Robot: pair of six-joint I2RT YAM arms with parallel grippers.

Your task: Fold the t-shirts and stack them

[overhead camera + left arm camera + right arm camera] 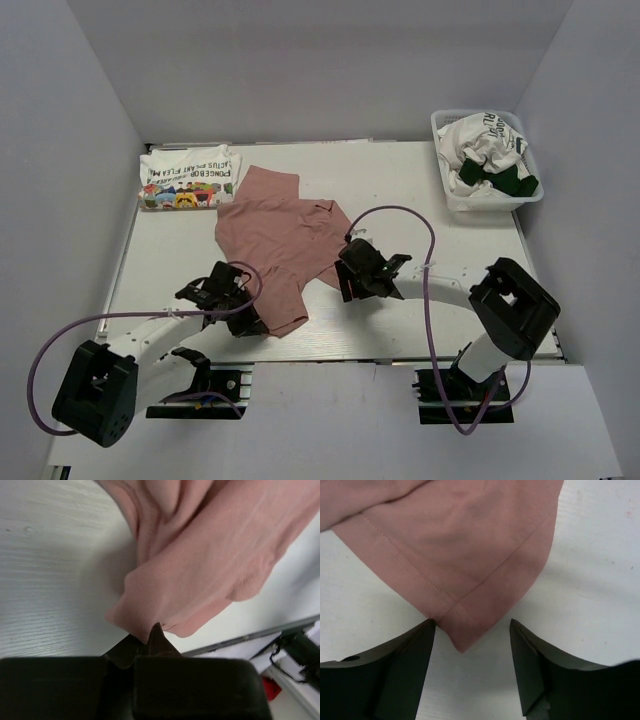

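Top external view first, Mia asks: what is finished?

Jon: One white cotton tee with a colourful cartoon print (187, 178) lies folded at the far-left corner of the white worktop (420, 190). I judge that to be the base of the stack, nothing more.

Mia: And the dusty-pink cotton t-shirt (285, 245)?

Jon: Rumpled, in the middle, reaching toward the near edge. The left gripper (245, 318) has its fingers together, pinching a bunched corner of it by the near edge. The right gripper (352, 272) is spread apart, low at the shirt's right side. Its wrist view shows a stitched hem corner lying between the fingers, not yet pinched.

Mia: What is left?

Jon: Most of it, I think. The pink shirt shows no tidy fold. The white plastic lattice basket (487, 204) at the far-right corner holds white tees with dark green lettering (478, 140) and a dark green tee (515, 183), all unfolded.
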